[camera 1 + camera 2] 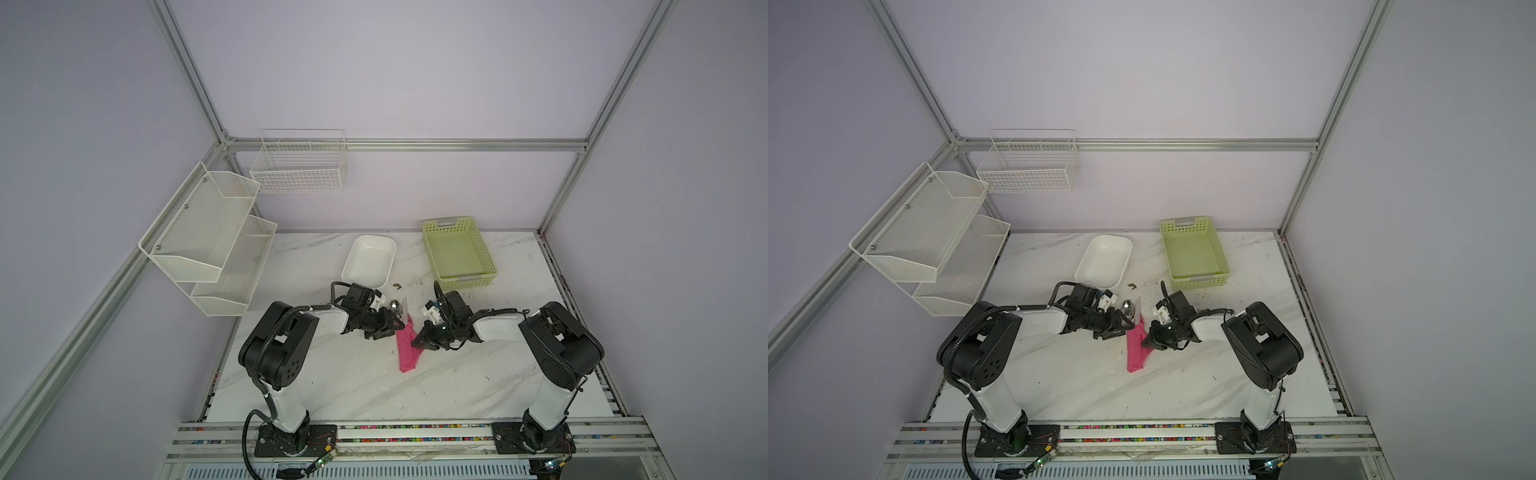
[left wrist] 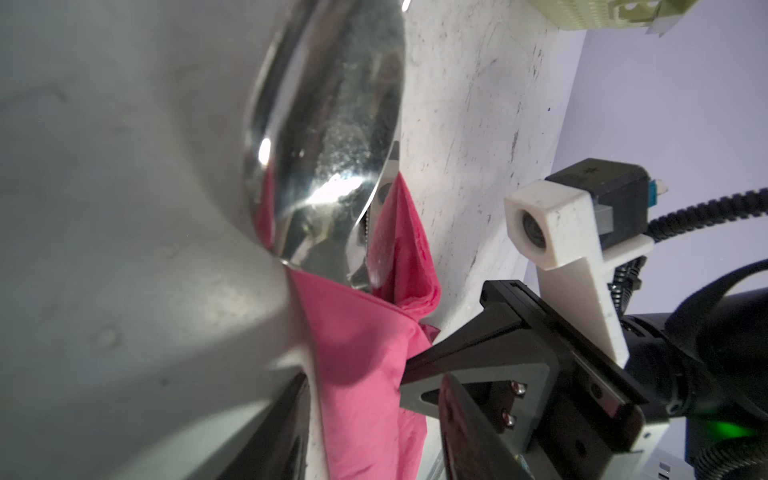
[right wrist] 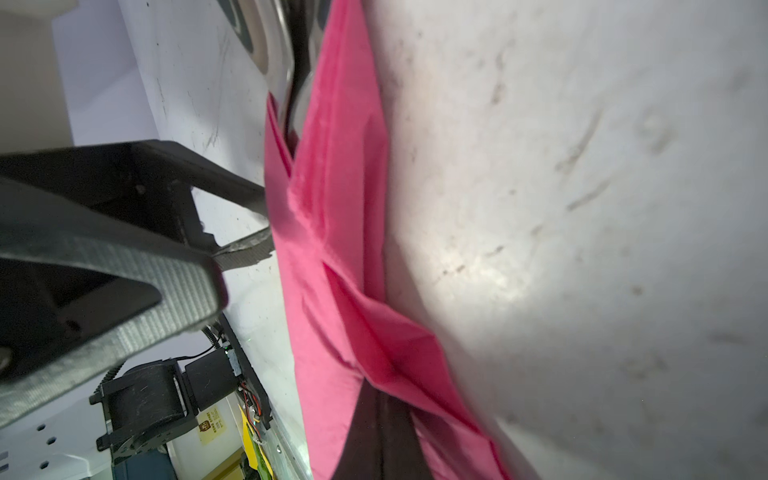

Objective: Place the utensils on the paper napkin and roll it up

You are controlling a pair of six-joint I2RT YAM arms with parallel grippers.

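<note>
While the right gripper (image 1: 413,343) is clenched on a fold of the napkin (image 1: 405,353), the left gripper (image 1: 392,328) stands parted. Its two fingertips (image 3: 249,195) sit at the napkin's edge with pink napkin showing between them, gripping nothing.

The napkin is already a narrow pink bundle on the table (image 1: 353,386), mid-table between both arms. Its long axis runs about 12 to 6 o'clock in both top views.

The spoon (image 1: 394,308) head pokes out of the 12 o'clock end. A second shiny head just beside it is probably the fork (image 1: 1135,308). The handles are hidden inside the pink, so I cannot tell how straight they lie.

Key relation: the bundle lies crosswise to both sets of jaws.
- The right gripper comes in from 3 o'clock at the bundle's middle, and the pleats converge on its tip in the right wrist view.
- The left gripper comes in from about 10 o'clock, next to the metal heads.
- Both are touching or almost touching. The right has the hold, and the left is nearer the head end.

Judgement: the utensils are placed and the rolling is mostly done but loose, with layers gaping at the 12 o'clock end.

The next move likely turns on carrying the pinched fold over toward 9 o'clock, across the long axis, while the left pins the heads' end. The risk is thin paper tearing, or the utensils sliding out at 12 o'clock.
</note>
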